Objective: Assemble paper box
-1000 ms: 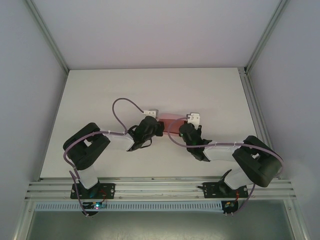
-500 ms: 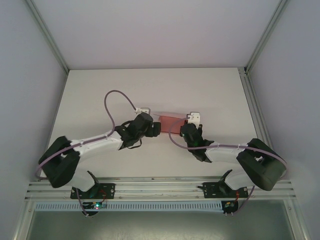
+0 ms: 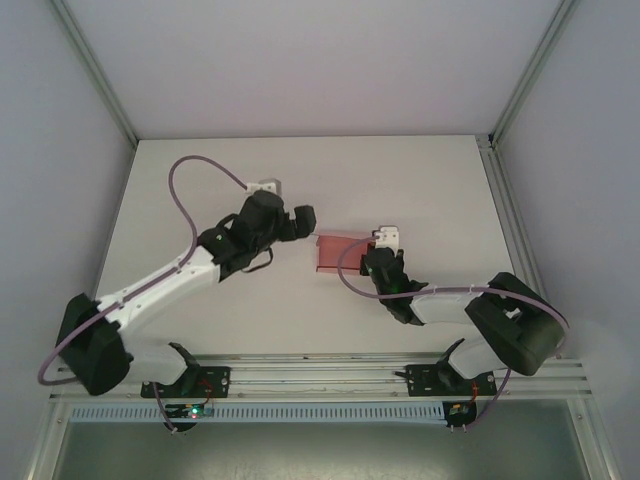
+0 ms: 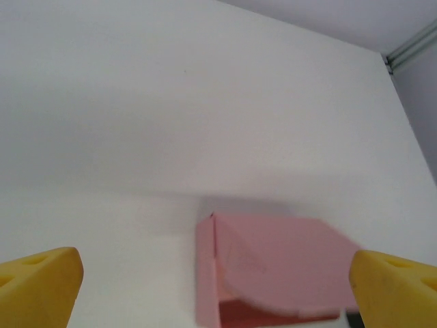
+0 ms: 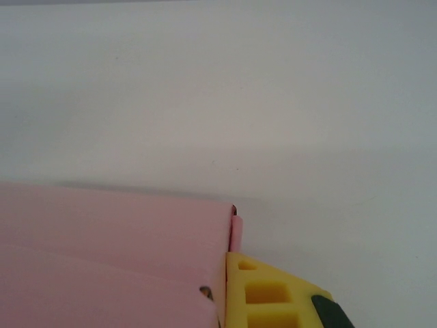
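Since a second ago the left gripper (image 3: 304, 220) has released the paper box (image 3: 340, 250) and drawn back to the left. It now stands clear of the box with its jaws wide apart, and its arm has stretched out high over the table (image 3: 420, 180). The right gripper (image 3: 378, 256) has not shifted and is clamped on the box's right-hand edge. Its wrist view shows a yellow finger (image 5: 273, 297) set against a thin pink card wall. The box rests on the table near the middle, touching the right gripper and apart from the left one. In the left wrist view it appears to be a partly formed sleeve, with a darker interior open on the near side, though blur hides the detail. Assessment: the card is thin and very light, and stiff only along its creases. Panels are likely to bow or crumple under a hard pinch, and the box should slide readily on the smooth table if pushed unrestrained. Recommended hold: a folded edge or corner, or a single wall pinched close to a crease, with the opposite side kept anchored. Squeezing mid-panel is best avoided.
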Controlling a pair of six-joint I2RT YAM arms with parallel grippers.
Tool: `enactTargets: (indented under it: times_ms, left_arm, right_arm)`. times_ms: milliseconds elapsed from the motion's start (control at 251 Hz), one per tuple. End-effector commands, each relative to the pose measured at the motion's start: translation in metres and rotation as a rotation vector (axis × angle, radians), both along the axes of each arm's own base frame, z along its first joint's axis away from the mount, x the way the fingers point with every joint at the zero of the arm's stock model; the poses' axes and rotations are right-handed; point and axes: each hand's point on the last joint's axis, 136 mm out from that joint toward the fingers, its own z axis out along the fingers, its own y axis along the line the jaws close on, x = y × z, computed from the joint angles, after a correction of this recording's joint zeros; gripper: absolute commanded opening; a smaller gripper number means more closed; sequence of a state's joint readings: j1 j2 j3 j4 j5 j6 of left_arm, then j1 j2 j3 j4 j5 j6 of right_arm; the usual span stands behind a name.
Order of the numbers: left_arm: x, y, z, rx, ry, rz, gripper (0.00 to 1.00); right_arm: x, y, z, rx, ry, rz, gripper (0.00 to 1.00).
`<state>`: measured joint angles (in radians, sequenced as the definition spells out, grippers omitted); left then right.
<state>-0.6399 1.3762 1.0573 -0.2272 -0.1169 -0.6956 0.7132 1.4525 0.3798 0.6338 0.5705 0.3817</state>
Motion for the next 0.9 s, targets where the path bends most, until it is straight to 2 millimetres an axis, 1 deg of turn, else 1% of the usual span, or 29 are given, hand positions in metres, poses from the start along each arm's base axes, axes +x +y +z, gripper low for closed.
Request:
enactTargets:
  times_ms: [0, 92, 156, 235, 395, 443, 511, 595, 690, 738, 786, 830, 854, 858, 894]
  left_arm:
    - [0.015, -0.03, -0.03, -0.088, 0.106, -0.076, 1.0]
    - [0.02, -0.048, -0.057, -0.073, 0.188, -0.134, 1.0]
    - [0.02, -0.049, -0.081, -0.04, 0.256, -0.129, 1.0]
    - [0.015, -0.053, -0.104, -0.032, 0.311, -0.15, 0.99]
    - [0.008, -0.067, -0.131, -0.101, 0.378, -0.182, 0.92]
    - [0.008, -0.07, -0.139, -0.12, 0.379, -0.191, 0.88]
    - [0.009, -0.071, -0.15, -0.122, 0.384, -0.191, 0.84]
    - [0.009, -0.069, -0.161, -0.103, 0.395, -0.18, 0.78]
    - [0.01, -0.065, -0.167, -0.074, 0.393, -0.164, 0.78]
    - [0.011, -0.059, -0.17, -0.052, 0.398, -0.148, 0.78]
    - [0.009, -0.057, -0.172, -0.035, 0.399, -0.149, 0.77]
    - [0.008, -0.054, -0.173, -0.027, 0.399, -0.141, 0.77]
    - [0.008, -0.053, -0.174, -0.023, 0.4, -0.137, 0.77]
    - [0.008, -0.053, -0.174, -0.022, 0.4, -0.136, 0.77]
    - [0.008, -0.051, -0.176, -0.014, 0.401, -0.13, 0.77]
  right_arm:
    - [-0.001, 0.006, -0.01, -0.027, 0.015, 0.046, 0.07]
    - [0.0, 0.008, -0.014, -0.024, 0.024, 0.041, 0.07]
    - [0.0, 0.011, -0.015, -0.017, 0.027, 0.047, 0.07]
    - [-0.001, 0.016, -0.017, -0.035, 0.029, 0.066, 0.08]
    - [-0.004, 0.023, -0.02, -0.061, 0.038, 0.078, 0.1]
    - [-0.006, 0.023, -0.02, -0.061, 0.041, 0.068, 0.1]
    - [-0.009, 0.029, -0.019, -0.042, 0.05, 0.083, 0.11]
    - [-0.015, 0.036, -0.015, -0.036, 0.069, 0.118, 0.21]
    - [-0.02, 0.038, -0.01, -0.042, 0.095, 0.153, 0.31]
    - [-0.022, 0.04, -0.003, -0.038, 0.091, 0.176, 0.36]
    - [-0.026, 0.039, 0.0, -0.043, 0.105, 0.19, 0.41]
    - [-0.029, 0.041, 0.006, -0.037, 0.106, 0.224, 0.48]
    - [-0.032, 0.04, 0.005, -0.046, 0.123, 0.236, 0.51]
    - [-0.032, 0.04, 0.008, -0.038, 0.116, 0.238, 0.51]
    - [-0.037, 0.043, 0.008, -0.039, 0.138, 0.284, 0.58]
